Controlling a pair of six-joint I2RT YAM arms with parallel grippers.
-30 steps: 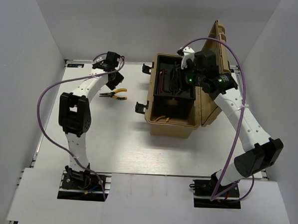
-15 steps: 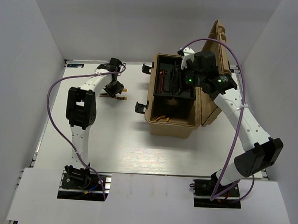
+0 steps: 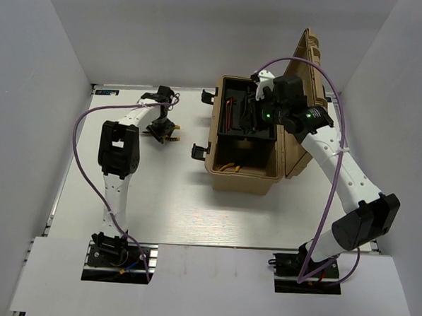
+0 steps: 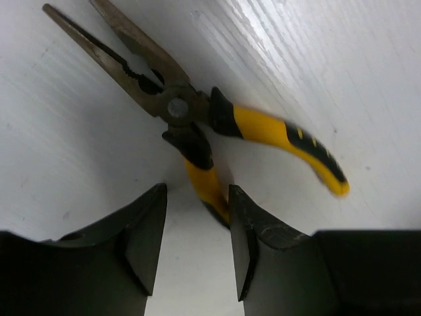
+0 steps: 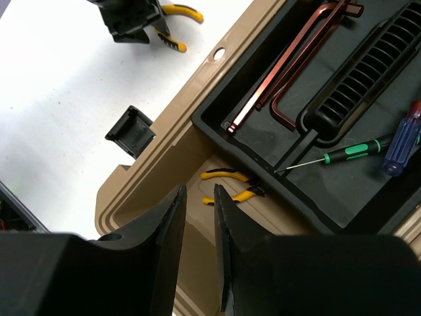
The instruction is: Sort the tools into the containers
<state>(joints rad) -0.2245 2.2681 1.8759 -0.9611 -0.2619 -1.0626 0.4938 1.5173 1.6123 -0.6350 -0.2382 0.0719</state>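
The tan toolbox (image 3: 242, 178) stands with its lid (image 3: 309, 64) raised, right under the right gripper (image 5: 199, 250). That gripper's fingers are only a narrow gap apart, with nothing between them. Ahead of it to the right, the black tray (image 5: 289, 141) holds 2 dark red hex keys (image 5: 289, 59), which lie beside the ribbed tray handle (image 5: 368, 72). To the right of the handle are a green-handled screwdriver (image 5: 342, 153) and a blue-and-red-handled one (image 5: 404, 138). Just ahead of the fingertips, a pair of yellow-handled pliers (image 5: 230, 184) lies in the box bottom, partly under the tray edge. A black latch (image 5: 130, 131) sticks out of the toolbox's outer wall to its left.

The left gripper (image 4: 197, 243) is spread, down at the white surface (image 3: 173, 205). 1 handle of the long-nose pliers (image 4: 256, 125) runs between its fingers; I cannot tell whether they touch it. The long-nose jaws point away from it. Plain white walls (image 3: 203, 30) enclose the surface.
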